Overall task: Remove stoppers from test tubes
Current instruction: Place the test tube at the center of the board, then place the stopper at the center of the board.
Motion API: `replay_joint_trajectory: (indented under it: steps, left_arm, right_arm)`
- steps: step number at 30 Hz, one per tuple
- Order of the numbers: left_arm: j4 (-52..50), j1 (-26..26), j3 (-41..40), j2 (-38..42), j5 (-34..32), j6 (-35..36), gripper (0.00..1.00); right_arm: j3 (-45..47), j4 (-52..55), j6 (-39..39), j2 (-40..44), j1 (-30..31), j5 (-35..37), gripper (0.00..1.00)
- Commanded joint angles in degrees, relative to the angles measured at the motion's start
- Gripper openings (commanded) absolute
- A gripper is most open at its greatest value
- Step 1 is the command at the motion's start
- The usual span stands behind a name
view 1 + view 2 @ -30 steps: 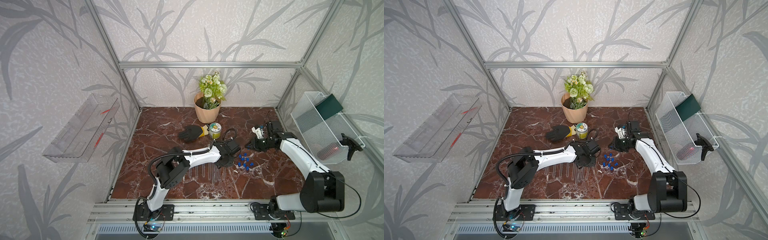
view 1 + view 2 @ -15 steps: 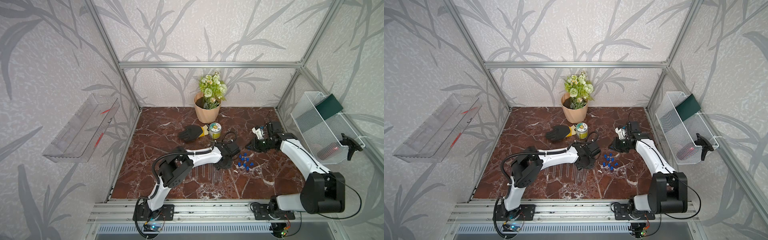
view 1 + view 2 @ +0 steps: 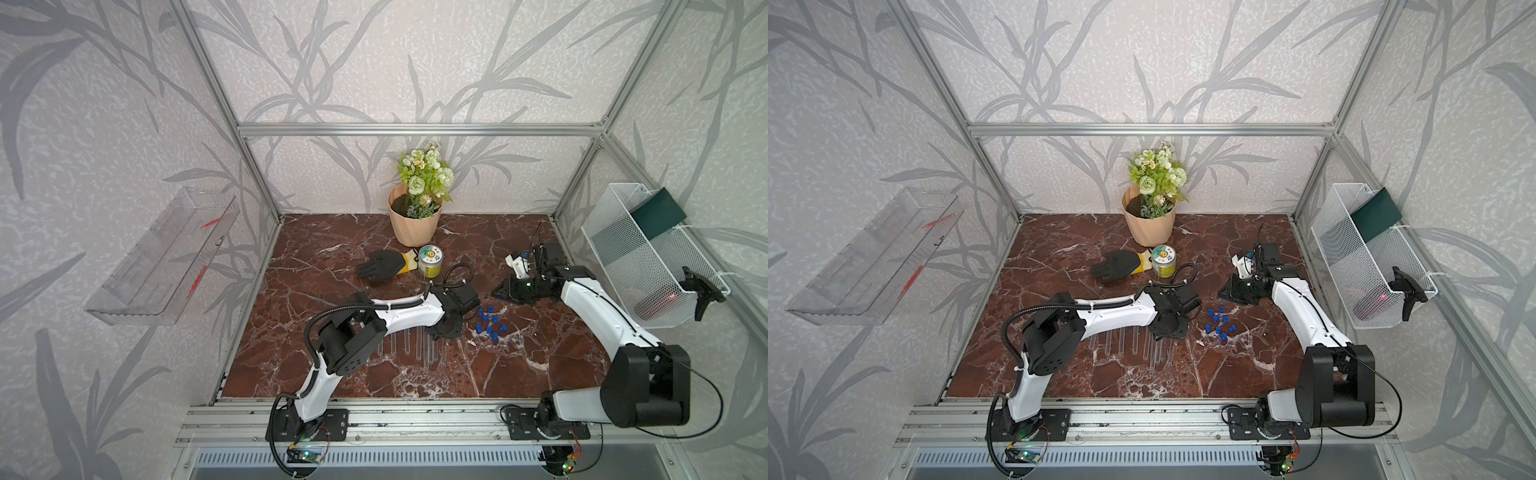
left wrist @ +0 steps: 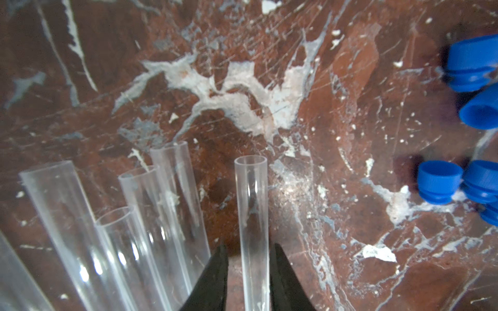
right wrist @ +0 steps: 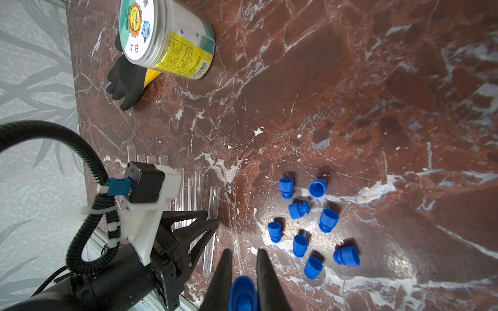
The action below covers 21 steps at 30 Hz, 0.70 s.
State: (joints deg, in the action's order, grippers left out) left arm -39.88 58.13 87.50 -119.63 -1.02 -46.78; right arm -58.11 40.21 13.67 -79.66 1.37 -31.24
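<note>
Several clear test tubes (image 3: 428, 349) (image 3: 1142, 345) lie side by side on the marble floor, their mouths bare. My left gripper (image 3: 446, 330) (image 4: 249, 250) points down over the rightmost tube (image 4: 252, 204) (image 5: 213, 229). Its jaws straddle that tube, slightly parted, with a gap showing on one side. Several loose blue stoppers (image 3: 488, 322) (image 3: 1219, 320) (image 5: 301, 223) are scattered just to the right of the tubes. Beyond them, my right gripper (image 3: 500, 291) (image 5: 244, 251) hovers, shut on one blue stopper (image 5: 244, 290).
A black glove (image 3: 380, 268) and a yellow-labelled jar (image 3: 430, 259) lie behind the tubes, in front of a flower pot (image 3: 415, 224). A white mesh basket (image 3: 648, 257) hangs on the right wall. On the left wall is a clear shelf (image 3: 166, 257).
The left jaws have parted a little around the tube, low beside the row. The right arm has stayed where it was, still holding its stopper.
</note>
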Motion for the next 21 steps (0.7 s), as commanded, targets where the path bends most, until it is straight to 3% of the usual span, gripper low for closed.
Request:
replay_joint_trajectory:
  steps: [1, 8, 21]
  left_arm:
    - [-3.3, 0.1, 2.3, 3.0, -2.7, 1.5, 0.29]
    - [-2.9, 0.1, 1.4, 7.4, -3.5, 2.9, 0.29]
    - [1.9, 0.1, -9.5, 19.2, -5.8, 3.9, 0.31]
  right_arm:
    - [0.7, 0.5, 0.0, 0.8, -0.3, 1.3, 0.05]
    - [0.0, 1.7, -2.0, -2.6, -0.4, 4.9, 0.05]
    - [-3.1, 2.5, -6.2, -14.8, -0.5, 14.1, 0.05]
